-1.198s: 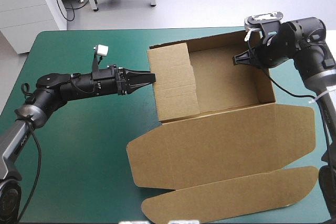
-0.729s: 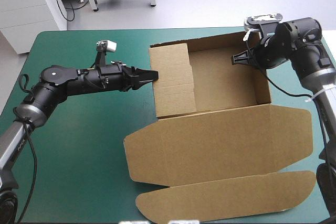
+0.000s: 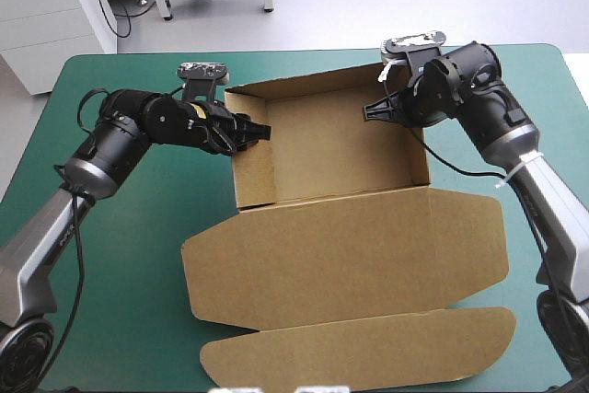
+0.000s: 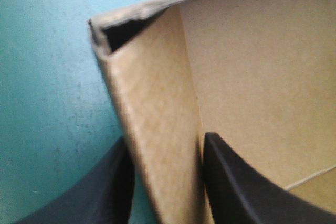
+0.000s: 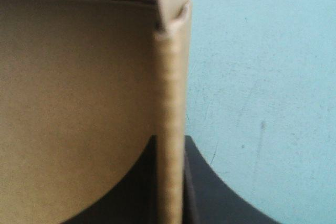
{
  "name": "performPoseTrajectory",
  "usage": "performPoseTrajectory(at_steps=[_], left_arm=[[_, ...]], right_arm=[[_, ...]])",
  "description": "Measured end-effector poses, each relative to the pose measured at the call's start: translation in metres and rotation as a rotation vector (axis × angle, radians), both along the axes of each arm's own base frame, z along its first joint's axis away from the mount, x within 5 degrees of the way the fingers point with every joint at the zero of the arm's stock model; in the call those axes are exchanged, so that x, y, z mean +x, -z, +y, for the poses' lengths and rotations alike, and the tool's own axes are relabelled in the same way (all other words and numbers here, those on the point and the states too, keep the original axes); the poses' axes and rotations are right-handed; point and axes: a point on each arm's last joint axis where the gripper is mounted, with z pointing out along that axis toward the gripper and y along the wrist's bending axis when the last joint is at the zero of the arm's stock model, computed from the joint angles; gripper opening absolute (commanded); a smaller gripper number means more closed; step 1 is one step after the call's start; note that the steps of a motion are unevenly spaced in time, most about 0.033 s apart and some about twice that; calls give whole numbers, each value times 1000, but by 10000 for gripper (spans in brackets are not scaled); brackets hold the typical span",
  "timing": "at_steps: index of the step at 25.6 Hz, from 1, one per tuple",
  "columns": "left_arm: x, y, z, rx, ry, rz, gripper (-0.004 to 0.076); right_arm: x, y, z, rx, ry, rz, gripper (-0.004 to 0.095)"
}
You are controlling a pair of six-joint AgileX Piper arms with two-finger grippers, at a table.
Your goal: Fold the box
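The brown box [image 3: 331,149] stands mid-table as an open tray with its walls raised. Its lid [image 3: 350,246] lies flat toward the front, ending in a long rounded flap [image 3: 368,347]. My left gripper [image 3: 255,131] is closing on the tray's left wall near the far corner. In the left wrist view that gripper [image 4: 165,145] straddles the wall [image 4: 152,129], one finger outside and one inside. My right gripper [image 3: 375,110] is shut on the right wall at its far end. The right wrist view shows this gripper [image 5: 169,141] pinching the wall's edge [image 5: 170,77].
Bare teal-green cover [image 3: 120,273] lies left of the box and at the far right corner [image 3: 543,80]. The lid's rounded flap reaches close to the table's front edge.
The box has slid to the left with the right gripper on it. The broad left panel that leaned over the tray's floor now stands as a slim upright wall. The left arm has bent closer.
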Motion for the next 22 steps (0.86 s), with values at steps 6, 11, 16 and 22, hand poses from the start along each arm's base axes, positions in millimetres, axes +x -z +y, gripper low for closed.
performPoseTrajectory(at_steps=[6, 11, 16, 22], left_arm=[[34, 32, -25, 238, -38, 97, -8], [56, 55, -34, 306, -66, 179, -8], [74, 86, -43, 349, -68, 238, -8], [90, 112, -48, 378, -66, 241, -8]], right_arm=[[29, 49, 15, -40, 46, 136, -13], [50, 90, 24, -63, 59, 227, -15], [68, 126, 25, -71, 68, 299, -15], [88, 153, 14, -18, 65, 344, -15]])
